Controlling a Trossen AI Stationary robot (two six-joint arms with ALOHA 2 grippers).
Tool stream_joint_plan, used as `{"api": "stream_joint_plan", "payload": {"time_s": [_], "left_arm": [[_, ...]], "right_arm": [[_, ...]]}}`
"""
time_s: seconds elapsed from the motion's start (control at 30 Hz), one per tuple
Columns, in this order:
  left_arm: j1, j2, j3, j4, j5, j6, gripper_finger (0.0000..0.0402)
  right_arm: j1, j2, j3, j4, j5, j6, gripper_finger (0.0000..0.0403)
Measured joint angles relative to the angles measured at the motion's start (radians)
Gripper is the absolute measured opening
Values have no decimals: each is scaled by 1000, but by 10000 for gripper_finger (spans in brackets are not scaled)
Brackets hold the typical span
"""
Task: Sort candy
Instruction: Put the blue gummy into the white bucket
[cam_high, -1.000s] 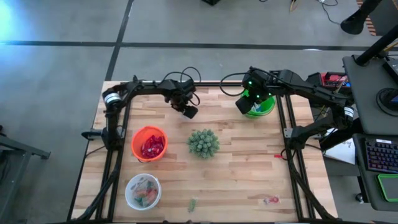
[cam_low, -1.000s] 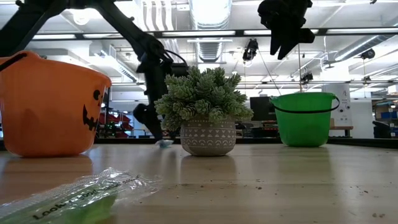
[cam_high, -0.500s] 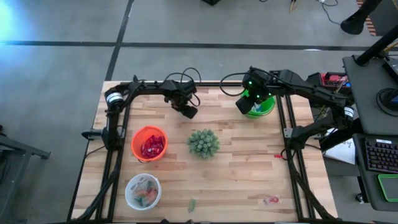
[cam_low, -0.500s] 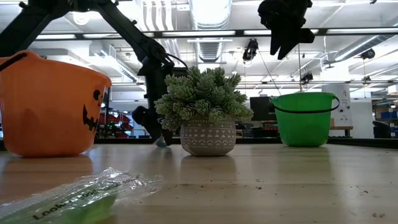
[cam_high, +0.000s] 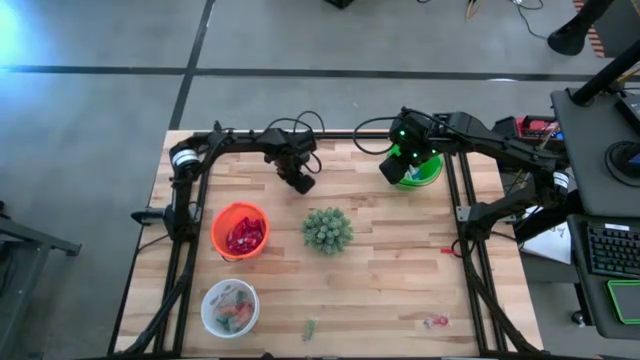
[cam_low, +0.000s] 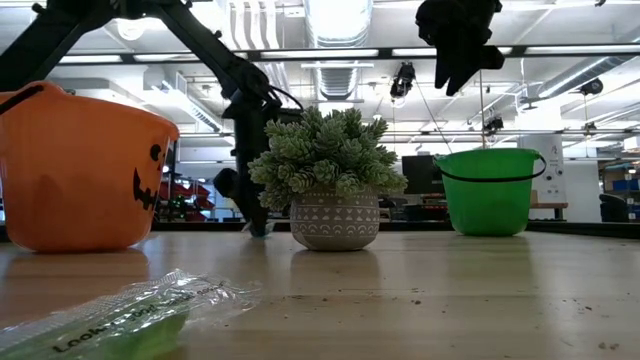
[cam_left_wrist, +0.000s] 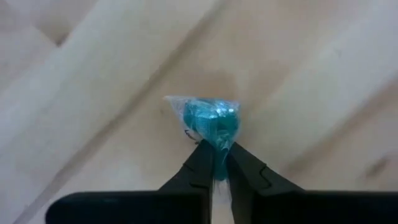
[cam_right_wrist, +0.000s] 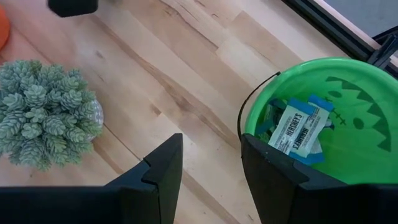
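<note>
I have the left gripper (cam_high: 303, 183) down on the wooden table (cam_high: 380, 260), on the far side of the potted succulent (cam_high: 327, 229) and a little toward the orange pumpkin bucket's (cam_high: 240, 230) side. In its wrist view the fingers (cam_left_wrist: 200, 163) are pinched together on a teal wrapped candy (cam_left_wrist: 210, 122), gripping its lower edge while the piece sits against the wood. From the low view I see the same arm reaching down just beside the succulent, on the orange bucket's side of it.

My right gripper (cam_high: 393, 166) hangs above the table beside the green pumpkin bucket (cam_high: 420, 170), on the side facing the succulent. Its fingers (cam_right_wrist: 155, 171) stand parted with nothing between them. Looking past them, I can see blue-and-white wrapped bars (cam_right_wrist: 297, 129) lying inside the green bucket.

The orange bucket, on the succulent's other side, holds red packets (cam_high: 241, 237). Nearer the front edge than the orange bucket sits a white bowl (cam_high: 229, 307) with mixed sweets. A green wrapped candy (cam_high: 310, 328) lies on the table in front of the succulent, and a red wrapped candy (cam_high: 435, 321) lies farther along toward the right arm's side.
</note>
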Motion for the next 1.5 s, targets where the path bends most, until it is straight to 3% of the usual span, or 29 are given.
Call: {"api": "stream_joint_plan", "payload": {"time_s": [0.33, 0.67, 1.1, 1.5], "left_arm": [[-101, -171, 38, -234, 17, 164, 1], [-280, -416, 39, -285, 26, 151, 0], [-624, -696, 39, -396, 23, 12, 0], [-967, -752, 39, -433, 29, -79, 0]], "right_arm": [[0, 0, 0, 0, 0, 22, 153], [0, 0, 0, 0, -1, 91, 153], [0, 0, 0, 0, -1, 218, 153], [1, 3, 0, 3, 0, 369, 153]]}}
